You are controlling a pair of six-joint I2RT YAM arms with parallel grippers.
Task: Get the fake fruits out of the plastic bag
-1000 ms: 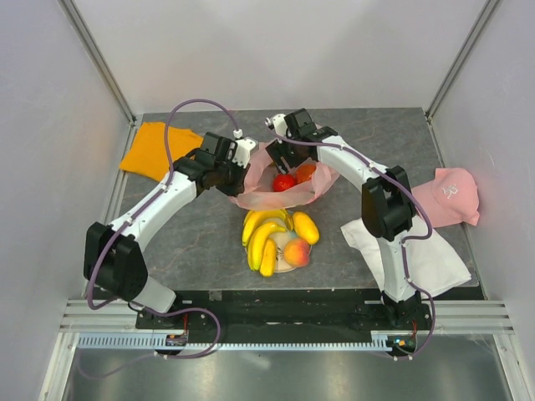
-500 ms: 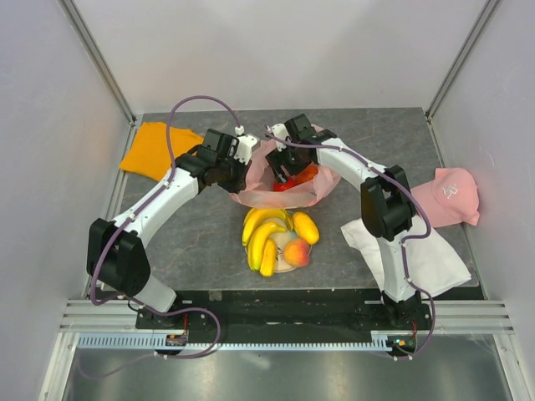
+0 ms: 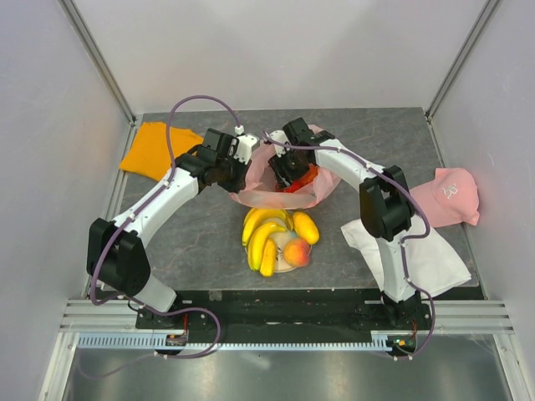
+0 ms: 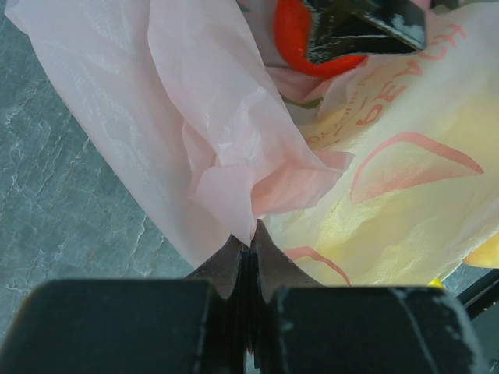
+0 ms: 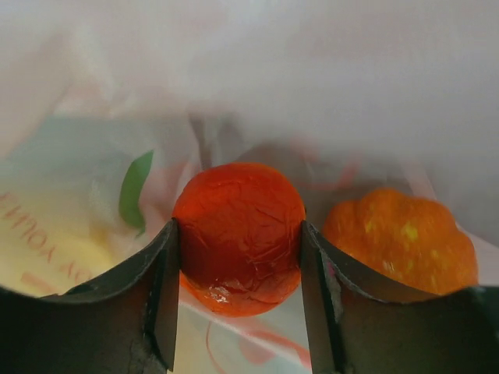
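Observation:
The pink plastic bag [image 3: 261,197] lies open mid-table. My left gripper [image 3: 244,160] is shut on a fold of the bag's rim [image 4: 234,179], fingertips pinched together [image 4: 251,234]. My right gripper [image 3: 289,172] reaches down inside the bag, its fingers touching both sides of a glossy red fruit [image 5: 238,234]. An orange fruit [image 5: 401,238] lies just to its right in the bag. The red fruit also shows in the left wrist view [image 4: 292,35]. In front of the bag lie a yellow banana bunch [image 3: 263,234], a yellow fruit [image 3: 306,227] and a peach fruit [image 3: 297,251].
A folded orange cloth [image 3: 156,149] lies at the back left. A pink cap [image 3: 451,196] sits at the right edge, a white cloth [image 3: 418,251] near the right arm's base. Grey walls enclose the table on three sides.
My right gripper has moved across inside the bag and now brackets the red fruit. My left gripper keeps hold of the rim.

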